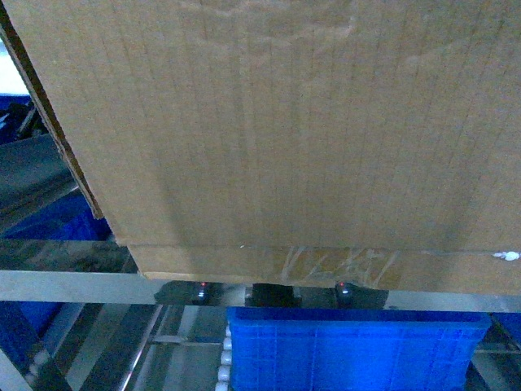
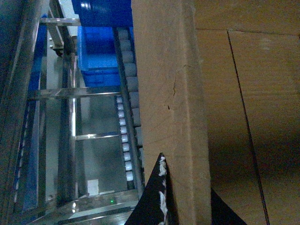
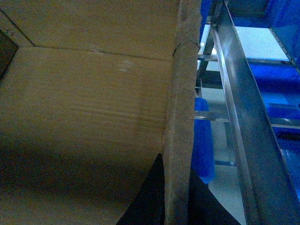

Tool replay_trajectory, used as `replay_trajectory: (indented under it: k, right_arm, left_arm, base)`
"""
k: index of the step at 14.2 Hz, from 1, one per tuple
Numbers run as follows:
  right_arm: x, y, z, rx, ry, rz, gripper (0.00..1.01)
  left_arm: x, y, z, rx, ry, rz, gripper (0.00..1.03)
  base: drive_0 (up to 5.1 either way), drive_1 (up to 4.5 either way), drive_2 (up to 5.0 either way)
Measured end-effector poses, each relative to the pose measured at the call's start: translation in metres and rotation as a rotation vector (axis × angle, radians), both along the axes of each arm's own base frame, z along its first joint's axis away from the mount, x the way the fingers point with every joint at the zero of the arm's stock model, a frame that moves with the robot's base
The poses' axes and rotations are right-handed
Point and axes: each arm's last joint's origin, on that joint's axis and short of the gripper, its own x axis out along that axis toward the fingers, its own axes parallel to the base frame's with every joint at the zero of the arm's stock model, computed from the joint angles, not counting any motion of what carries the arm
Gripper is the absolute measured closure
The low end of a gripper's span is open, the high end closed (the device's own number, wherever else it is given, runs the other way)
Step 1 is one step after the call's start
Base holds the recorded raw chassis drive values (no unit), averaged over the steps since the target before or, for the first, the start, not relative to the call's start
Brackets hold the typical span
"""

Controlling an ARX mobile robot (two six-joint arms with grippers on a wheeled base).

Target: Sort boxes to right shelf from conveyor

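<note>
Head view: box (image 1: 277,130) fills most of frame, held up in front of the shelf (image 1: 73,285), taped bottom flap just above the front rail, blue bin (image 1: 350,350) on the level below. Left gripper (image 2: 165,201) pinches the box's left wall, one dark finger each side of the torn edge, roller rail (image 2: 125,140) off to its outer side and beyond. Right gripper (image 3: 174,197) same on the right wall, clamped over the edge, steel upright (image 3: 239,108) just outside it, box interior on its inner side. Conveyor not in view. Judged step: carrying box onto shelf. To do well: keep both pinches level so the box doesn't tilt, clear the bottom over the front rail before lowering, set it on the rollers square, watch the right wall against the upright; thin torn edges may slip or tear.
</note>
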Motion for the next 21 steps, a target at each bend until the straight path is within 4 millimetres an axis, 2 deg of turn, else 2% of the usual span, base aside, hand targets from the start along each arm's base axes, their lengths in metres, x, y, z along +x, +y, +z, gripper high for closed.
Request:
replay_trajectory:
  k: [3, 11, 12, 16, 18, 20, 21]
  right_arm:
    - [0.0095, -0.0002, -0.0030, -0.003, 0.005, -0.002, 0.97]
    - [0.0104, -0.0001, 0.0001, -0.011, -0.009, 0.000, 0.97]
    - [0.0104, -0.0002, 0.0001, -0.012, -0.009, 0.000, 0.94]
    - [0.0108, -0.0029, 0.0003, -0.020, -0.012, -0.016, 0.65]
    - [0.0113, -0.0044, 0.0017, -0.022, -0.020, -0.024, 0.48]
    - [0.0113, -0.0044, 0.0020, -0.023, -0.022, -0.025, 0.24]
    - [0.0113, -0.0044, 0.0019, -0.025, -0.021, -0.024, 0.17]
  left_arm:
    - [0.0051, -0.0002, -0.0028, 0.000, 0.003, 0.004, 1.00]
    - [0.0056, -0.0003, -0.0015, -0.001, -0.005, 0.005, 1.00]
    - [0.0056, -0.0003, -0.0015, -0.001, -0.005, 0.005, 0.98]
    - [0.0061, -0.0001, 0.0000, -0.007, -0.012, 0.001, 0.69]
    - [0.0062, 0.0002, 0.0000, -0.006, -0.012, 0.004, 0.50]
    - [0.0062, 0.0003, 0.0000, -0.004, -0.012, 0.007, 0.29]
    - [0.0062, 0.0003, 0.0000, -0.004, -0.013, 0.006, 0.22]
  base:
    - [0.0, 0.00, 0.0]
    - [0.0, 0.00, 0.0]
    - [0.0, 0.00, 0.0]
    - [0.0, 0.00, 0.0]
    - [0.0, 0.00, 0.0]
    - [0.0, 0.00, 0.0]
    - [0.0, 0.00, 0.0]
